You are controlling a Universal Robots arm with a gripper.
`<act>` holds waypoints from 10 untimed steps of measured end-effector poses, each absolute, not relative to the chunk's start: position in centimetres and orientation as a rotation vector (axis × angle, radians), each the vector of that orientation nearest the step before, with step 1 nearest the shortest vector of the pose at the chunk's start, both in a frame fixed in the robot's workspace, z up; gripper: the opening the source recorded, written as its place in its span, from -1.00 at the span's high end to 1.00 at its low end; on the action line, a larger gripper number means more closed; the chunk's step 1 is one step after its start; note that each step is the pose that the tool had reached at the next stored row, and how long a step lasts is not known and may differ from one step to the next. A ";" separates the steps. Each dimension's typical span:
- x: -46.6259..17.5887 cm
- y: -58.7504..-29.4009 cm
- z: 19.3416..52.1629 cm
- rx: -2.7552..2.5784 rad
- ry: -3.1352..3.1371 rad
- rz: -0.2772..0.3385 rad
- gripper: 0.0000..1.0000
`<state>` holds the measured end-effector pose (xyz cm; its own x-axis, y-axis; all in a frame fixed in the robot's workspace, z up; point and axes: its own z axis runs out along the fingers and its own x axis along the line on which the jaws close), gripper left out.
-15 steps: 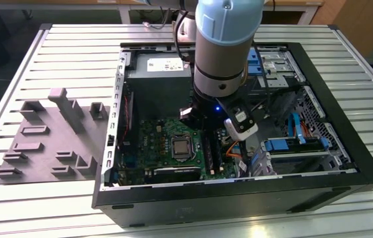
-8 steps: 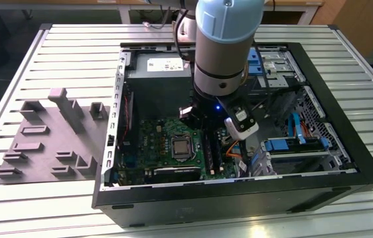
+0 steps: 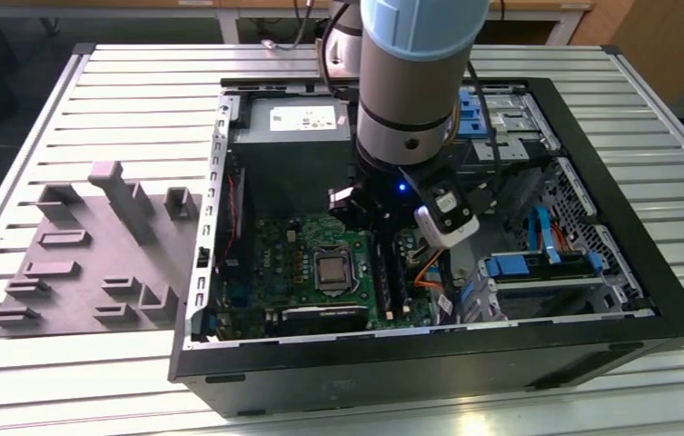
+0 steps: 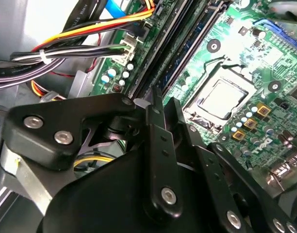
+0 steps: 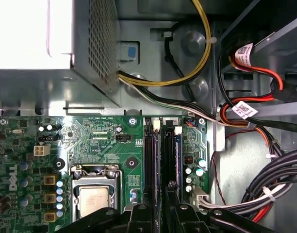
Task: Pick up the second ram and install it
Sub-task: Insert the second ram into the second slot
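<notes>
A: Look at that arm (image 3: 409, 82) — fat silver-grey tube, pale blue cap up top, black joint below with a small blue light glowing.

B: And a white-and-black box strapped beside the wrist. In the second wrist view the gripper (image 4: 160, 104) is all matte black, flat linkage bars pinned with shiny silver screws.

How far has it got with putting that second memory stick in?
Well along, it seems. The tool is down inside the computer case, right at the memory slots beside the processor. A dark stick, likely the second ram, stands in a slot there. Whether it is pressed fully home, or let go of, I cannot tell.
</notes>
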<state>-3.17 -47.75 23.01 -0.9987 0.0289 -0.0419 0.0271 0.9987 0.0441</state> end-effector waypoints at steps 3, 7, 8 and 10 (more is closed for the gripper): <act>-3.2 -47.7 23.1 0.043 3.098 0.068 0.51; -3.2 -47.8 23.3 0.043 3.098 0.067 0.51; -3.2 -47.7 23.3 0.043 3.098 0.068 0.51; -3.2 -47.7 23.3 0.043 3.098 0.068 0.51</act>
<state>-3.17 -47.75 23.31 -0.9987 0.0289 -0.0420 0.0270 0.9986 0.0445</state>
